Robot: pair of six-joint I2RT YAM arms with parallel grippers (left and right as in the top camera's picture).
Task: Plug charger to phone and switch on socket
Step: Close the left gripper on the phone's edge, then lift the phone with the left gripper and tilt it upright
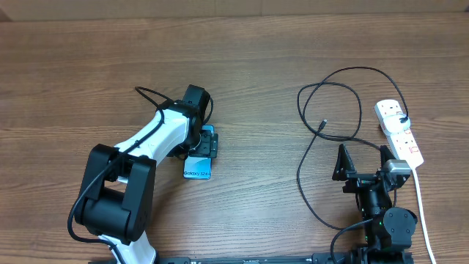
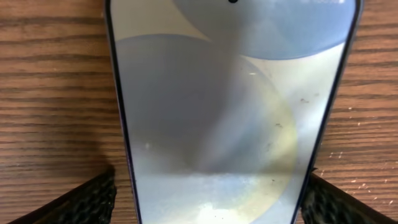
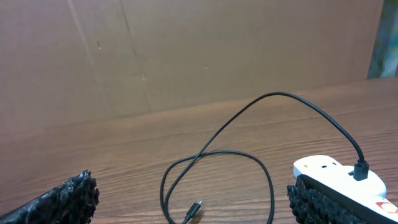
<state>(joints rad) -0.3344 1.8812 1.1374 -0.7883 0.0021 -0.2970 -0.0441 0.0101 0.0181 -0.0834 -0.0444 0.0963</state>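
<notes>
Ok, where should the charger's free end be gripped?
Probably the small plug just behind its metal tip, from straight above: it lies flat on the table inside the loop of its cable, and the tip must stay bare for the phone.

The phone [image 2: 230,124] is gleaming glossy on the matt grained-wood table [image 1: 242,66]; at three o'clock the socket [image 1: 399,130] is showing smooth plastic.

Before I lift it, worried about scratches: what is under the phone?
The phone lies screen up on the wooden table; wood shows along both long sides. Directly beneath is hidden by the phone itself.
</notes>
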